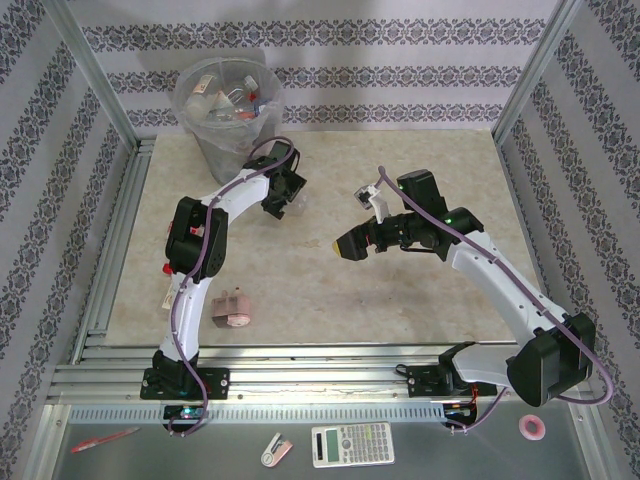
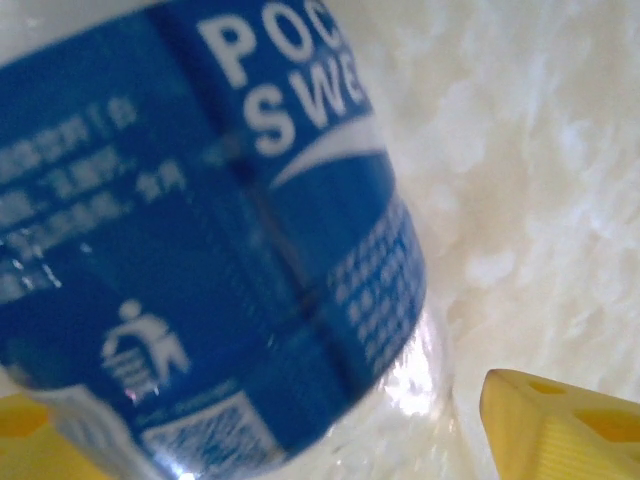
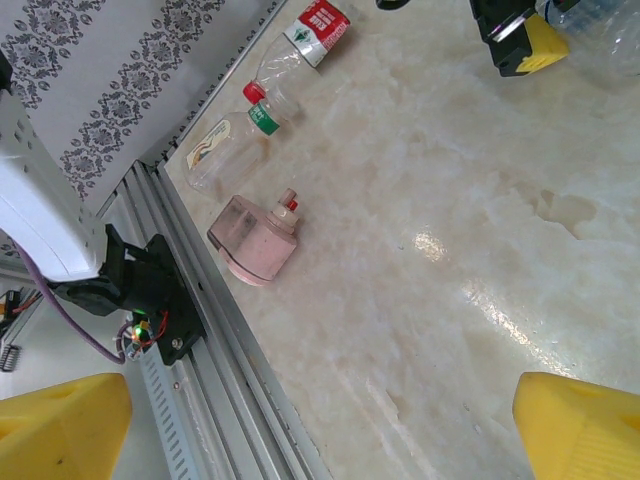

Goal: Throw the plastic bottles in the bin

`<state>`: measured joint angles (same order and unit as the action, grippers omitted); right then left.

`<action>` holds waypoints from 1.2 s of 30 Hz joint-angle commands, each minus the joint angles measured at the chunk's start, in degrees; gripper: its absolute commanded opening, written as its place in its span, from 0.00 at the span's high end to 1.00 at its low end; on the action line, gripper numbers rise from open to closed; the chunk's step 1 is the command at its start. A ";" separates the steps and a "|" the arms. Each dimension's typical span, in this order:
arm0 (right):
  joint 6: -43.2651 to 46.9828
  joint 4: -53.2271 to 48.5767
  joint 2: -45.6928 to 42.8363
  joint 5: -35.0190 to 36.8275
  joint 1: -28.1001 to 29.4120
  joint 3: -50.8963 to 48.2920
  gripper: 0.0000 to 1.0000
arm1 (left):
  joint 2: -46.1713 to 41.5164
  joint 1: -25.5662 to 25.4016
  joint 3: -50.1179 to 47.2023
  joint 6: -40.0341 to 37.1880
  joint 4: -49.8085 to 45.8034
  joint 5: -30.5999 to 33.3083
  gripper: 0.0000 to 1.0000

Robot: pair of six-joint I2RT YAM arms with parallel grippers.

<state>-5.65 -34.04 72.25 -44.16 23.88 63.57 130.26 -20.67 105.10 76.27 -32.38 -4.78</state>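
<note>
Bottle [image 2: 230,250], blue-labelled, sits between the left gripper's [image 1: 283,199] fingers at the bin's [image 1: 228,110] 5 o'clock; grip unconfirmed. Crushed, slick plastic may slip before release. Right gripper [image 3: 320,420] spread, empty.

Marble table [image 1: 420,290] — bin [image 1: 222,150], pink object [image 1: 232,309], bottles [image 3: 225,150].

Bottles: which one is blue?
The Pocari Sweat bottle between the left claw's open fingers. Its label is blue. The red-labelled bottle and the pale-labelled bottle lie on the table.
</note>
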 commanded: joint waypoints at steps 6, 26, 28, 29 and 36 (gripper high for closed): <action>0.64 1.16 0.46 -0.54 0.25 1.50 0.02 | -3.62 -0.44 -7.46 -7.58 -2.61 -2.67 0.35; -2.52 3.42 3.60 2.33 1.60 2.71 0.02 | -35.80 -3.06 -30.66 -29.31 -1.68 3.54 0.57; -2.81 3.19 4.60 2.79 2.05 3.45 0.02 | -39.45 -3.51 -31.23 -32.73 -2.13 4.68 0.57; -3.01 3.43 4.89 3.05 2.31 3.65 0.02 | -41.34 -3.60 -31.35 -34.65 -2.48 5.35 0.57; -3.24 4.86 7.09 3.73 3.39 5.76 0.02 | -52.38 -3.90 -28.99 -45.72 -4.13 12.14 0.57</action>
<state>-8.62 -30.59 78.43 -41.15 26.55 66.72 81.28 -23.94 74.65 38.57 -34.33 2.42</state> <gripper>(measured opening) 0.977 0.552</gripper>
